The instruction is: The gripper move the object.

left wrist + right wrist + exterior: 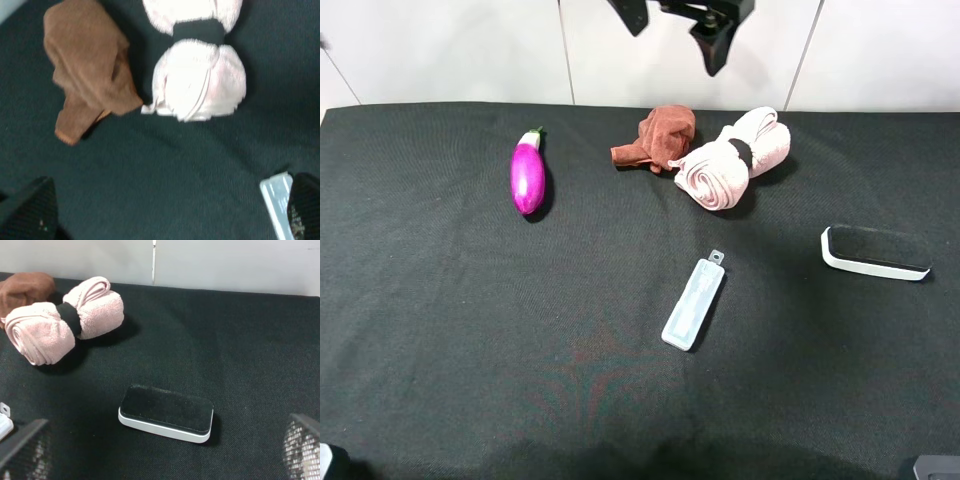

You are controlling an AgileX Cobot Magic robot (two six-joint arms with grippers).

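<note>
Eggplant [527, 176] appears only in the exterior high view, lying far left on the black bench [440, 330], well apart from everything else. That view also shows the left tool [682, 28] raised above the brown cloth [658, 136] and pink rolled towel [732, 157], fingers spread wide and empty. The left wrist view adds the clear case [277, 197] beside one fingertip. The right wrist view alone shows the right tool [160, 460] wide open, empty, near the black eraser [166, 412].

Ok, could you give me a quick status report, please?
Left gripper open, above brown cloth and pink towel. Right gripper open, near eraser. Nothing held.
</note>
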